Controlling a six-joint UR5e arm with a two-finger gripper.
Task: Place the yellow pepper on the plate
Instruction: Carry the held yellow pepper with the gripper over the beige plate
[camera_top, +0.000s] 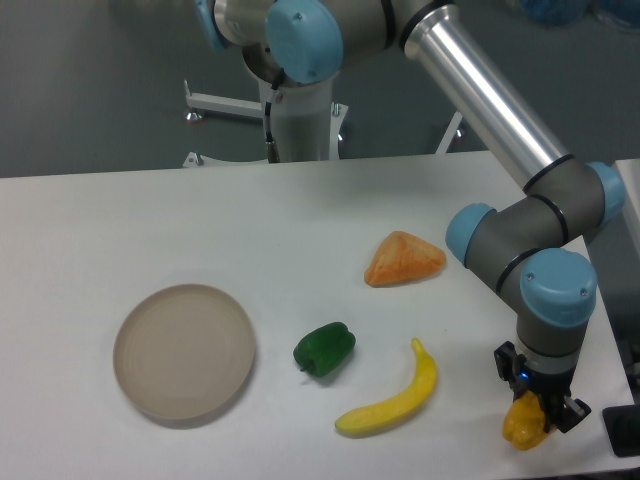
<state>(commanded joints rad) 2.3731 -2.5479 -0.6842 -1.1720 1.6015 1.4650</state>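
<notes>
The yellow pepper (524, 424) is at the near right, yellow-orange and partly covered by my gripper (535, 415), which reaches over it from above. The black fingers (553, 410) stand on either side of the pepper, close against it; whether they are clamped on it I cannot tell. The plate (184, 351), round and beige-tan, lies at the near left of the table with nothing on it, far from the gripper.
A green pepper (325, 350) lies near the table's middle. A yellow banana (392, 400) lies between it and the gripper. An orange wedge (403, 259) sits further back. The table's right edge runs close beside the gripper.
</notes>
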